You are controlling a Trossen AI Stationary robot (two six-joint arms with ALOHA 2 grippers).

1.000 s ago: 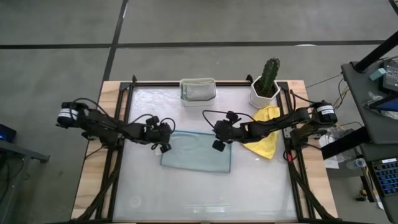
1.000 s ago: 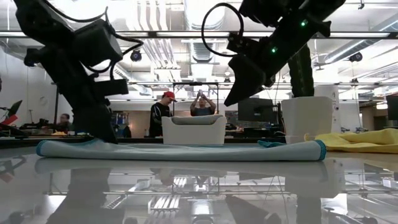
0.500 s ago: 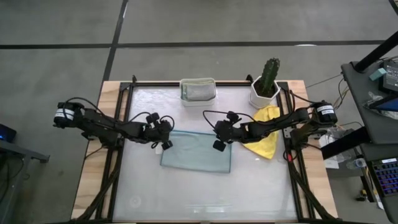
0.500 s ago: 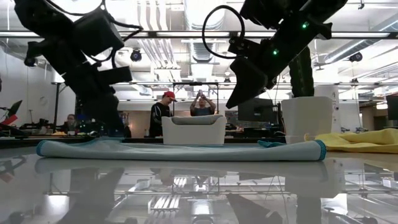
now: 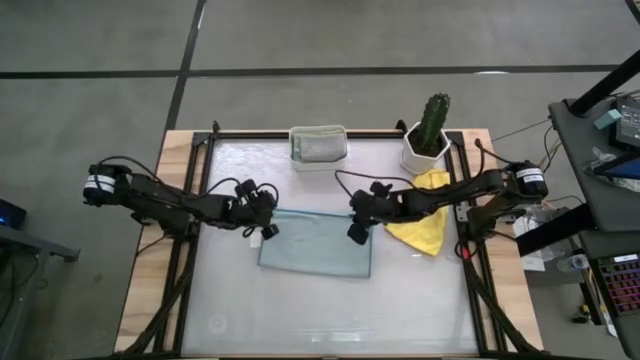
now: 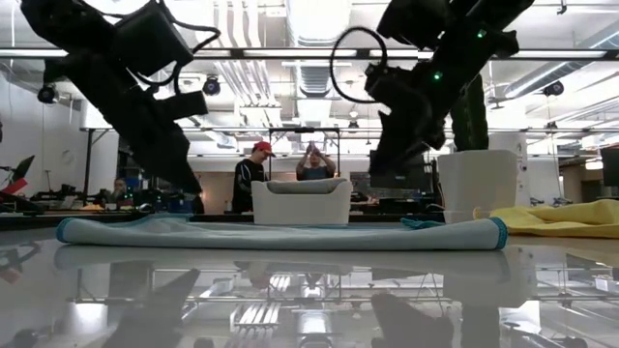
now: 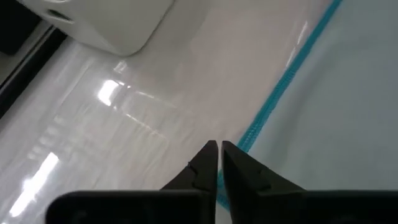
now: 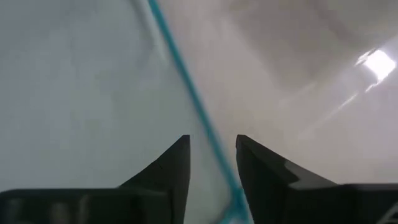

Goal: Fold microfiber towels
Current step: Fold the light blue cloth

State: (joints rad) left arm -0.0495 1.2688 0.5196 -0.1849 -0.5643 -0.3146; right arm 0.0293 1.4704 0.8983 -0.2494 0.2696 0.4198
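Since earlier, left fingers [image 7: 214, 163] have shut at the pale towel's [image 5: 318, 244] corner; right fingers [image 8: 211, 163] hover parted over its opposite edge.

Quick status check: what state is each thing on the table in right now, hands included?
Pale towel: flat on the table, teal hem showing.
Yellow towel: crumpled by the cactus pot.
Tub: upright, folded cloth inside.
Cactus: upright in its white pot.
Left hand: shut, at the pale towel's back-left corner.
Right hand: open, over its right edge.
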